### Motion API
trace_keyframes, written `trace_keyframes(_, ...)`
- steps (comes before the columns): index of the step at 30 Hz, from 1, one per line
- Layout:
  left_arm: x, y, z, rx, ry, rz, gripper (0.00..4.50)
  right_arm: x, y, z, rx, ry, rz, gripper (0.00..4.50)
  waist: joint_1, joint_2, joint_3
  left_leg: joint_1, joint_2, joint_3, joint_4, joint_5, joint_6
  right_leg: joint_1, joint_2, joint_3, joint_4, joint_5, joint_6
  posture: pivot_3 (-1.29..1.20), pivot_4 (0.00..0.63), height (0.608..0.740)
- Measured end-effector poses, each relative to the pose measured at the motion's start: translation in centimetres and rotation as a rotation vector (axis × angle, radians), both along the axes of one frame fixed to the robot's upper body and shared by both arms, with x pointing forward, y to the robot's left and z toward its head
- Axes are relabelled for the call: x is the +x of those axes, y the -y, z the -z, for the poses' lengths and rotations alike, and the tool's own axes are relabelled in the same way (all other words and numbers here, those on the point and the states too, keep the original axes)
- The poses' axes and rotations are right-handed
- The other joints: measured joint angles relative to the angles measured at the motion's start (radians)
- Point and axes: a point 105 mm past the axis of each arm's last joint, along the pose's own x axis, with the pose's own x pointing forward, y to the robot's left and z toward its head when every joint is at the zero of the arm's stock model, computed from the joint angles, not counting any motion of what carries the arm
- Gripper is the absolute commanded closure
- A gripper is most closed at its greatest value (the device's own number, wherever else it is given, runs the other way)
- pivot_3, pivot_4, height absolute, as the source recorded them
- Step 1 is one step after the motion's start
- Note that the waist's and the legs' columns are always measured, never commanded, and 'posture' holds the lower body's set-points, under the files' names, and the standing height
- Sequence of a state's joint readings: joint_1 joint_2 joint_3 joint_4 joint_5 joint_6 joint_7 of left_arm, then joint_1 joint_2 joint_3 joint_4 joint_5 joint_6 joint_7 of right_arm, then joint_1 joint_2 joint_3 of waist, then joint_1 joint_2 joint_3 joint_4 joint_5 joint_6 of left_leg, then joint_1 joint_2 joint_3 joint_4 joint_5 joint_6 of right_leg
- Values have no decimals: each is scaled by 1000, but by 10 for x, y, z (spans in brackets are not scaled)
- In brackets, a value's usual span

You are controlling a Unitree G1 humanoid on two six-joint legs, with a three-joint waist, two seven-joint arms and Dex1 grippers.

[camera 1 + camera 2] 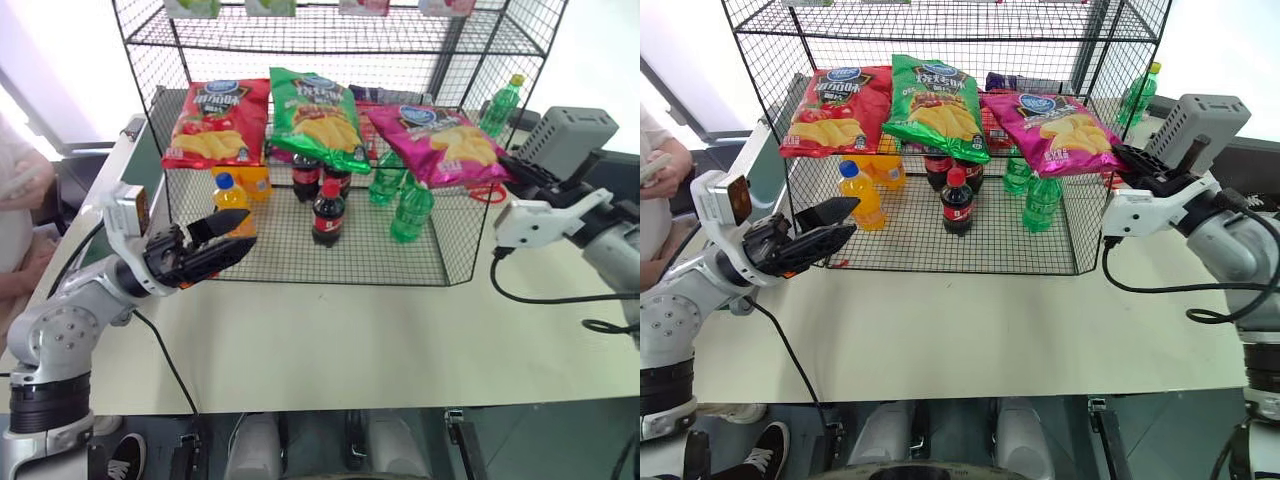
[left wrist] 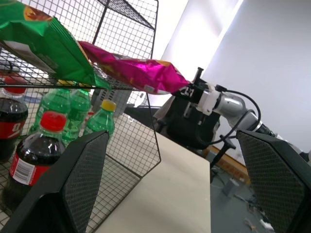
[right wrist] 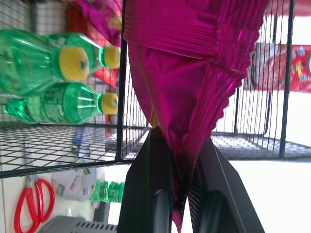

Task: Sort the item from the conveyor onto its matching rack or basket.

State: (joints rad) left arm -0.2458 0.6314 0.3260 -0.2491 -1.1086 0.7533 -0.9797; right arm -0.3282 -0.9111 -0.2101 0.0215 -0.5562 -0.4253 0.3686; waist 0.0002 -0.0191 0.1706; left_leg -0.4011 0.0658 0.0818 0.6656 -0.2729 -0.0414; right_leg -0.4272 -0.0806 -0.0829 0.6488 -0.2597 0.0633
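Holding the pink bag point(image 1: 1065, 133) by its sealed edge, my right gripper point(image 3: 182, 191) has both fingers pinched on the crimped foil; I see the seam pressed between them in the right wrist view. The bag lies on the middle tier of the rack point(image 1: 930, 30), at its right end, label up, with the gripped corner poking out past the rack's right side. Beside it on the same tier lie a green bag point(image 1: 935, 108), overlapping its near edge, and a red bag point(image 1: 835, 110) further left. Below them on the bottom mesh stand cola bottles point(image 1: 956, 203), green bottles point(image 1: 1040, 203) and an orange bottle point(image 1: 860, 196). My left gripper point(image 1: 815, 232) hangs off the rack's front left corner, above the pale table point(image 1: 970, 330), fingers spread wide and empty, pointing toward the rack. Another green bottle point(image 1: 1140, 92) stands behind the rack on the right. Red scissors point(image 3: 34, 208) lie beyond the mesh in the right wrist view. A person's hand point(image 1: 665, 170) shows at far left.
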Motion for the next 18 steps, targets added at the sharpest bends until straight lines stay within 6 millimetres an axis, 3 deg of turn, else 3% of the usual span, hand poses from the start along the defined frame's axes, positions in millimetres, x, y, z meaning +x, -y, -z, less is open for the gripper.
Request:
trace_keyframes(6,-2,3,-3,14,37,-14,34,20,-3,-18,129,93,105,4500,-13,0,0,0,0,-1,0,0,0,0,0,0,1,0,0,0,150,740)
trace_keyframes(13,-3,4,0,17,45,-31,34,35,-19,-6,163,63,138,4500,-13,0,0,0,0,-1,0,-2,3,0,0,0,1,0,0,0,150,740)
trace_keyframes(18,-4,5,3,18,35,-37,34,43,-18,-9,166,70,153,4500,-13,0,0,0,0,-1,0,-2,4,0,0,0,1,0,0,0,150,740)
